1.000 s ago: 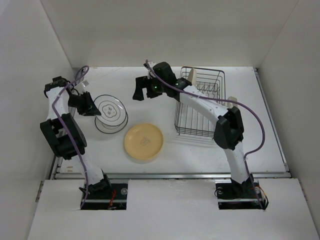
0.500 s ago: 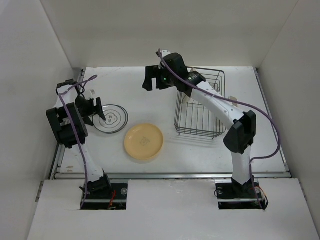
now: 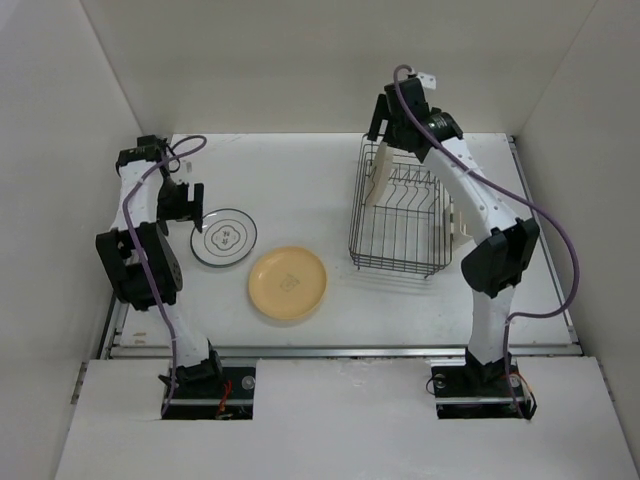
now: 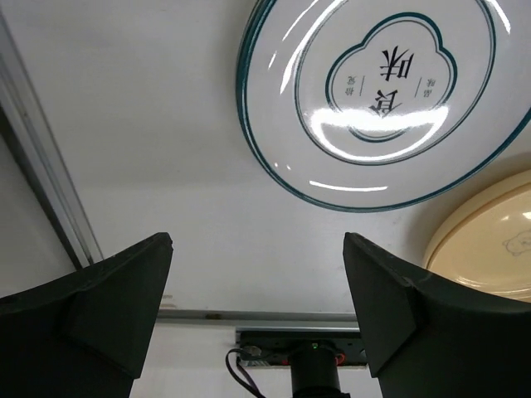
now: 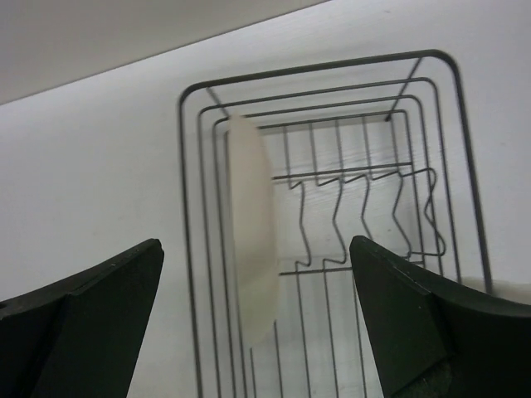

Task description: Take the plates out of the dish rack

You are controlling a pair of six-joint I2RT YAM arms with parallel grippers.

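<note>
Below the right claw point(image 5: 255, 242), just returned spread and empty, one cream round plate point(image 5: 253, 282) remains in the dark wire rack point(image 5: 365, 199).

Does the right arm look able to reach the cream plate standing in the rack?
Probably yes: the right gripper hangs above the cream plate with jaws open, and nothing covers the open-topped dish rack.

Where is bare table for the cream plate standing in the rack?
Widest patch: the far middle of the white table, between the round white dark-rimmed plate and the dark wire dish rack. Another lies before the rack, right of the round yellow-orange plate. Crowded: near left, where both plates sit close.
</note>
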